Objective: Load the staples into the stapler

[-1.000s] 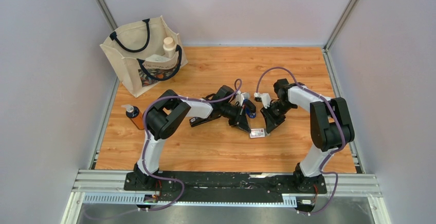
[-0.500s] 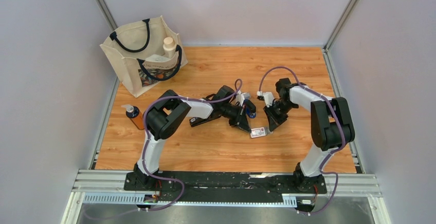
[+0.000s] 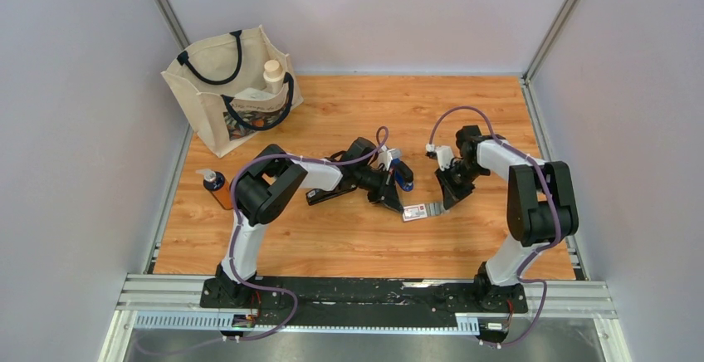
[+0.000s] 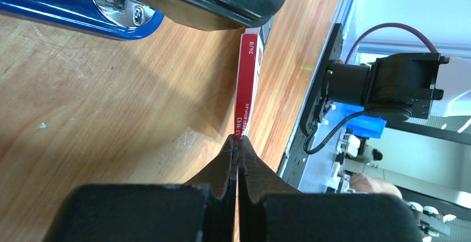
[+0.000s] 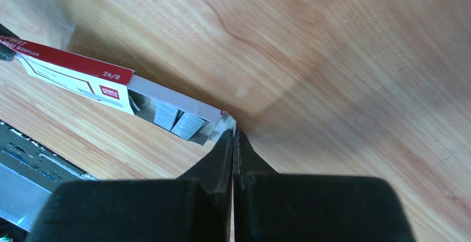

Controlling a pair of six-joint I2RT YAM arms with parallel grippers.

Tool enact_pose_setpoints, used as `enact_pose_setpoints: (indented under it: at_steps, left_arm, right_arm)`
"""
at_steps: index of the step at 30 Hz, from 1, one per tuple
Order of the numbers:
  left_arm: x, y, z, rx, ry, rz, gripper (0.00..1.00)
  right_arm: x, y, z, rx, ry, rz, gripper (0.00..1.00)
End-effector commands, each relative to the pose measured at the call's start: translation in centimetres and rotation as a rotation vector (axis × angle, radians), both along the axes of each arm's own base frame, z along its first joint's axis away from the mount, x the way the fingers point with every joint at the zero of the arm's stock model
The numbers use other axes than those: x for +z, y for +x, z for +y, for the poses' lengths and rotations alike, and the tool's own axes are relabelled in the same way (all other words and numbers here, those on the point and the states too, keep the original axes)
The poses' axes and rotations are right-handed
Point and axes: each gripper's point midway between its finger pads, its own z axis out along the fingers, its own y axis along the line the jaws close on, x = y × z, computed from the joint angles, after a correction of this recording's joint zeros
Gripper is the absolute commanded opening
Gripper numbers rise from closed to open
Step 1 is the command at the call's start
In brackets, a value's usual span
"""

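Compared with a second ago, the right gripper [image 5: 234, 136] is sitting farther to the right, its jaws now pressed together where they were slightly apart. The box [image 3: 415, 212] is lying in nearly the same spot as before.

Nearest the arm bases, the box is resting flat on the table [image 3: 332, 246], between the two grippers. The left gripper [image 4: 237, 145] is pinching the box's red-printed end, fingertips squeezed tight on the cardboard. The right gripper is meeting the opposite end: its closed tips are pinching the small end flap of the tray [image 5: 178, 106], which is standing partly slid out of the sleeve. The staples [image 5: 175, 121] are showing as grey strips lying inside the exposed part of the tray.

Just beyond the box, the stapler [image 4: 66, 6], blue with a chrome rivet, is lying on the table under the left wrist, close to the box; whether they are touching cannot be told.

Farther left, an amber bottle [image 3: 217, 189] is standing upright near the table's edge.

At the far left corner, a canvas bag [image 3: 217, 113] with dark handles is standing open, a white bottle [image 3: 272, 75] poking out of its top.
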Motion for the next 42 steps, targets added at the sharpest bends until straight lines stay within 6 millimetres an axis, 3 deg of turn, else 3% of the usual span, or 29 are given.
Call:
enact_pose_setpoints:
  at_steps: [1,7,16,23,28,37,42]
  left_arm:
    - [-0.1,0.1,0.0,-0.004,-0.01,-0.002,0.0]
    - [-0.4,0.1,0.0,-0.003,-0.006,0.004,0.0]
    - [-0.3,0.1,-0.1,-0.014,-0.001,0.002,0.49]
    - [0.4,0.4,0.7,-0.024,0.013,-0.035,0.76]
    - [1.4,0.6,1.9,-0.042,0.029,-0.076,0.78]
    - [3.8,0.4,3.5,-0.08,0.023,-0.139,0.79]
    - [6.2,0.7,4.2,-0.093,-0.001,-0.194,0.8]
  right_arm:
    - [0.1,1.5,-1.4,-0.035,-0.045,-0.075,0.0]
    - [0.1,1.4,-1.2,-0.032,-0.034,-0.071,0.0]
    - [0.1,1.5,-1.1,-0.026,-0.027,-0.071,0.0]
    - [0.4,2.0,-1.9,-0.032,-0.067,-0.094,0.0]
    - [0.8,2.5,-3.8,-0.055,-0.127,-0.12,0.0]
    - [1.4,2.9,-10.3,-0.169,-0.273,-0.103,0.0]
    - [2.3,2.9,-13.3,-0.22,-0.353,-0.113,0.0]
